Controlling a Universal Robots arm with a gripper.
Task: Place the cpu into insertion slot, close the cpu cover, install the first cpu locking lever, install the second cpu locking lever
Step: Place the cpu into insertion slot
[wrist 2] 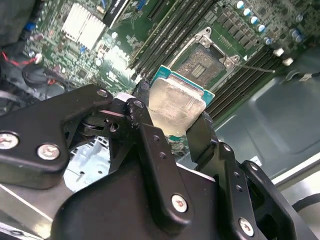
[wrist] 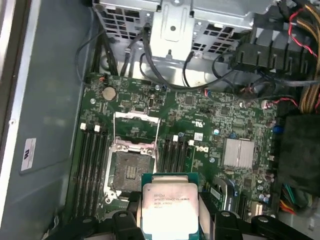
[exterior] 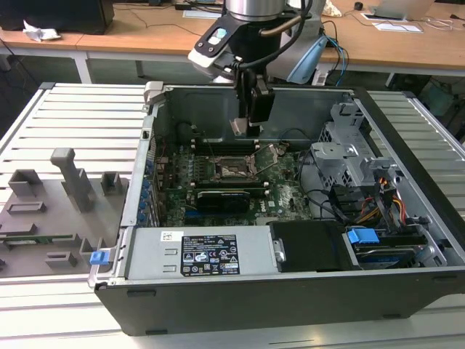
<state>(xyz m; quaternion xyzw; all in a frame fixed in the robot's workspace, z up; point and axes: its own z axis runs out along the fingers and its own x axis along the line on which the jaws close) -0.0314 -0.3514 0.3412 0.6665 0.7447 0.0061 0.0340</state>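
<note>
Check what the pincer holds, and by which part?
The cpu, clamped at two opposite side edges by the pincer; its metal top is uncovered.

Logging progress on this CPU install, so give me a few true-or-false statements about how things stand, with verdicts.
1. The gripper is shut on the cpu. True.
2. The cpu lies in the insertion slot. False: the slot is empty, and the cpu is held above the board.
3. The cpu cover is closed. False: it is swung open beside the slot.
4. The insertion slot has memory slots on both sides. True.
</note>
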